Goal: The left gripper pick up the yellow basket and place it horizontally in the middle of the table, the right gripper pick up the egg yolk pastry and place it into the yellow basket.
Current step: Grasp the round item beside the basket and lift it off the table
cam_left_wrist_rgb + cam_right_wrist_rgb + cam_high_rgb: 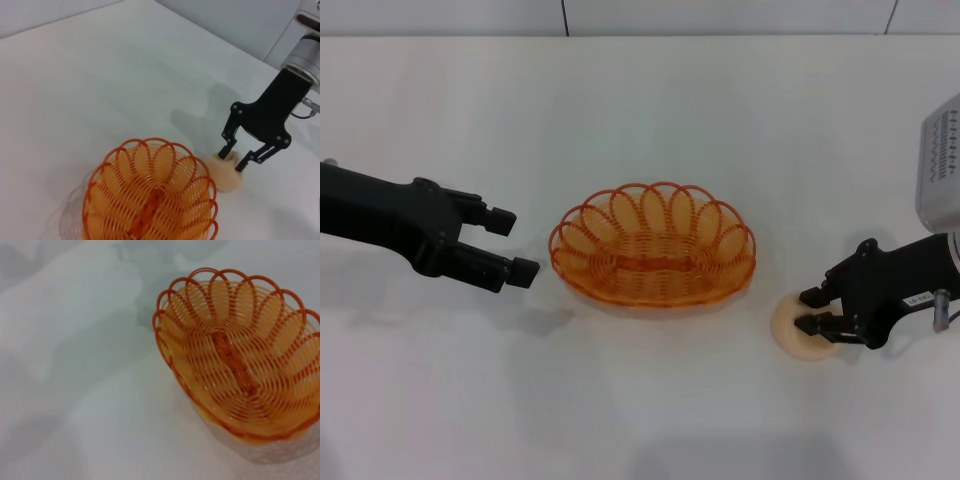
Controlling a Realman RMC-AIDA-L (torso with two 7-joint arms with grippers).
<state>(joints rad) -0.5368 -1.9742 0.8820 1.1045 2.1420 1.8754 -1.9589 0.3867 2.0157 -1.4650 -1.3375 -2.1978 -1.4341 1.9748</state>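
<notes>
The yellow basket (653,262) lies lengthwise across the middle of the white table (640,100), empty. It also shows in the left wrist view (150,200) and the right wrist view (235,365). My left gripper (515,247) is open and empty, just left of the basket and apart from it. The egg yolk pastry (790,337) rests on the table to the right of the basket. My right gripper (808,311) is half closed, with its fingertips closing on the pastry. The left wrist view shows this gripper (233,161) and the pastry (225,179) too.
A pale wall (720,15) runs along the table's far edge. The grey-white body of my right arm (940,160) stands at the right edge.
</notes>
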